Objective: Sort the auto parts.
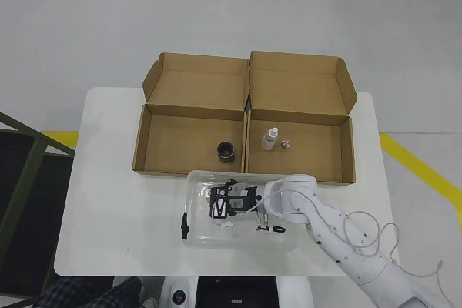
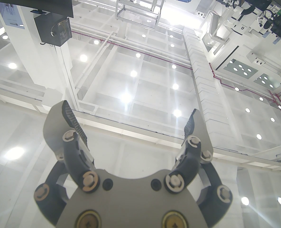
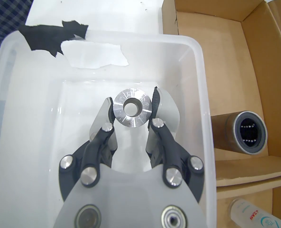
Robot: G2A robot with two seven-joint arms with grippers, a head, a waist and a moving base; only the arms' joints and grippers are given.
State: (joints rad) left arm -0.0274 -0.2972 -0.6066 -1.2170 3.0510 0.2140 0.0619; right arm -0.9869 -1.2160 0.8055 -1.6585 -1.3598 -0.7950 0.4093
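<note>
My right gripper (image 3: 132, 110) is inside the clear plastic bin (image 3: 202, 77), shut on a shiny metal ring (image 3: 132, 110) with a round hole through it. From above, the right gripper (image 1: 219, 206) sits over the left part of the clear bin (image 1: 292, 239) at the table's front. A dark cylindrical bearing (image 3: 242, 132) lies in the left cardboard box (image 1: 150, 142), where the bearing (image 1: 228, 151) rests near the inner wall. My left gripper (image 2: 131, 124) points up at the ceiling, open with nothing between its fingers.
The right cardboard box (image 1: 343, 154) holds a small white bottle (image 1: 270, 138) and a tiny part (image 1: 286, 142). Black tape (image 3: 52, 35) and a torn white label (image 3: 95, 55) cling to the bin's wall. A person's checked sleeve (image 3: 5, 3) shows at the table's front edge.
</note>
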